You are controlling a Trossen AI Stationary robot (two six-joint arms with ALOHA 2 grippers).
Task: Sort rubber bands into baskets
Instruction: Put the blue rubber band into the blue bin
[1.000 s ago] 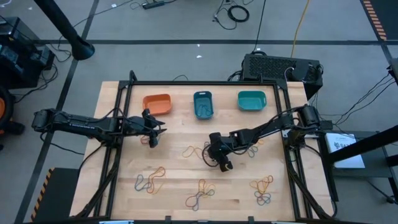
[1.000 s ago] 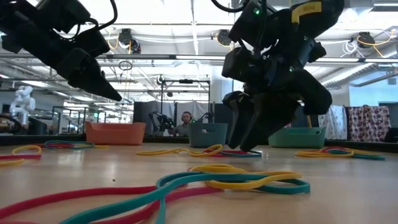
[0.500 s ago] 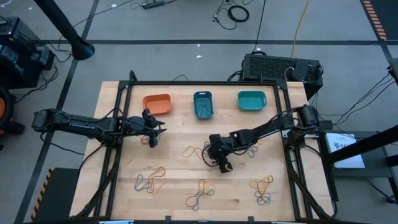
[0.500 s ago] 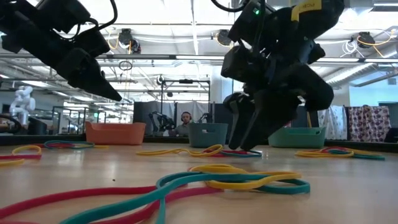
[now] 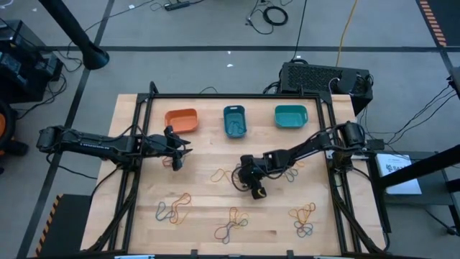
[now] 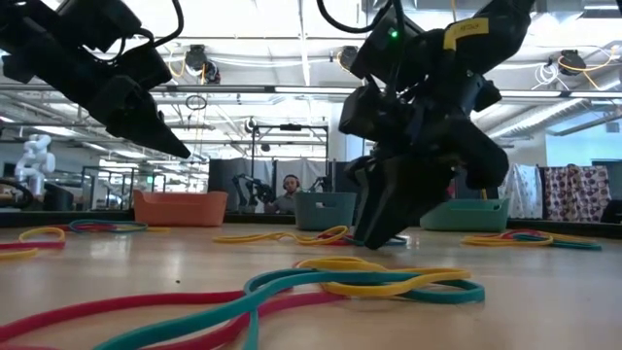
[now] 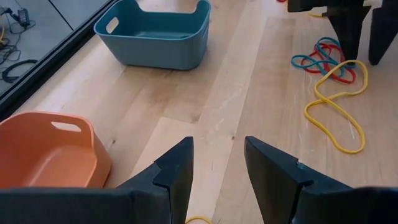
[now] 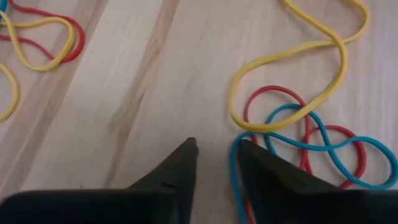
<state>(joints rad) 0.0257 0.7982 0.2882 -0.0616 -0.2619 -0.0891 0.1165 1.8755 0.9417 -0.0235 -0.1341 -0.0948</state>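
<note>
Three baskets stand in a row at the far side: orange, blue and teal. Rubber bands lie in loose tangles over the wooden table. Mid-table, my right gripper points steeply down at a tangle of one yellow, one red and one blue band. Its fingers are narrowly open, tips low at the table, and the blue band's end lies in the gap. My left gripper hovers open near the orange basket, holding nothing. My right gripper comes from above, slanting down, with the blue band's loop end running along the inner side of one finger. Whether the finger touches the band I cannot tell. The band lies flat on the table.
More band tangles lie near the front edge and behind my right gripper. A black frame borders the table. A person sits in the room beyond.
My right gripper has sunk a little onto the tangle of bands, and in the low view its fingers have drawn closer together. The bands have stayed where they lay.
</note>
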